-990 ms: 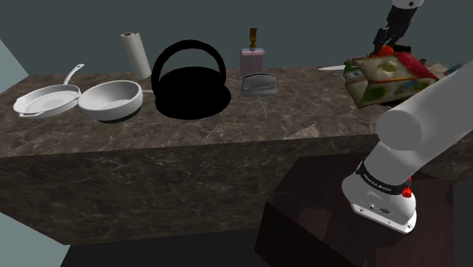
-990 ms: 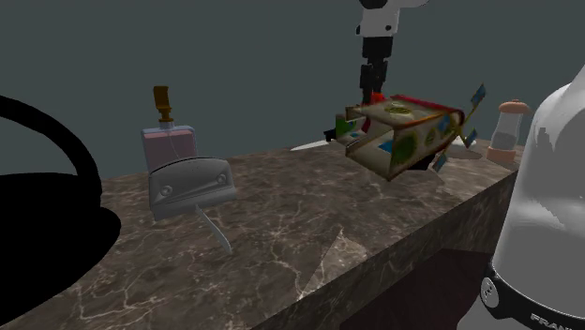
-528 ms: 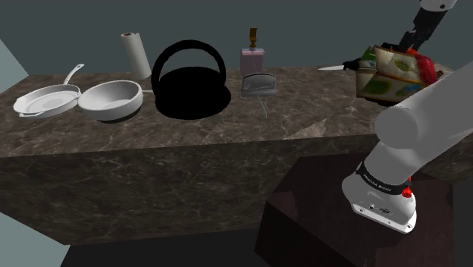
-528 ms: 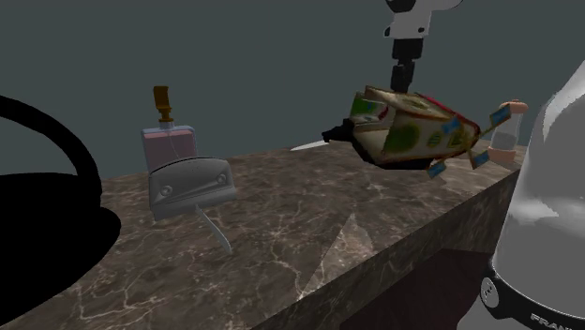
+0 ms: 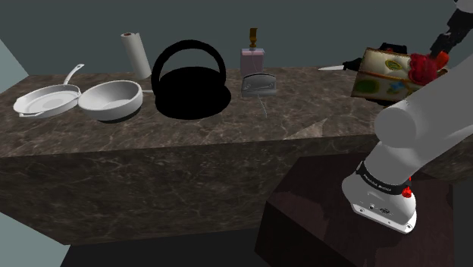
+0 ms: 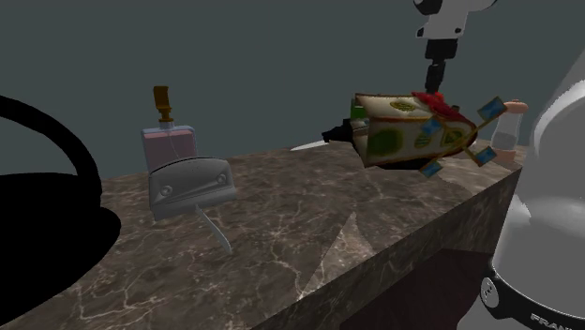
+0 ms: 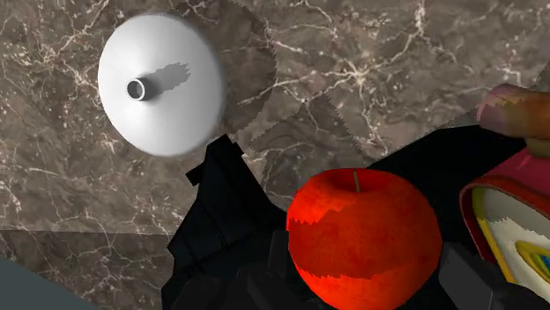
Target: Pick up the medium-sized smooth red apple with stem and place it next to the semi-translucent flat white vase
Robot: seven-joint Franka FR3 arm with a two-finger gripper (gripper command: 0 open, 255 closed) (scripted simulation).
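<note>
The red apple (image 7: 363, 238), smooth with a thin stem, sits clasped between my gripper's (image 7: 366, 269) two black fingers. Below it on the dark marble counter stands the flat white vase (image 7: 159, 84), seen from above with its small neck opening. In the shoulder view the gripper (image 5: 443, 45) hangs at the far right over the counter, with the apple (image 5: 422, 67) just under it. In the second exterior view the gripper (image 6: 436, 77) holds the apple (image 6: 431, 97) right over the top edge of a tilted colourful box (image 6: 408, 136).
The patterned box (image 5: 385, 74) leans close beside the apple. A black-handled knife (image 6: 319, 141) lies behind it. A pale bottle with an orange top (image 6: 507, 127) stands by the counter's end. Further along are a grey toaster (image 5: 258, 82), a perfume bottle (image 5: 253, 54), a black basket shape (image 5: 189, 82), a bowl (image 5: 111, 99), a pan (image 5: 45, 99) and a paper roll (image 5: 136, 53).
The gripper has carried the apple towards the shoulder view's right. The colourful box has tipped and shifted along with it.
</note>
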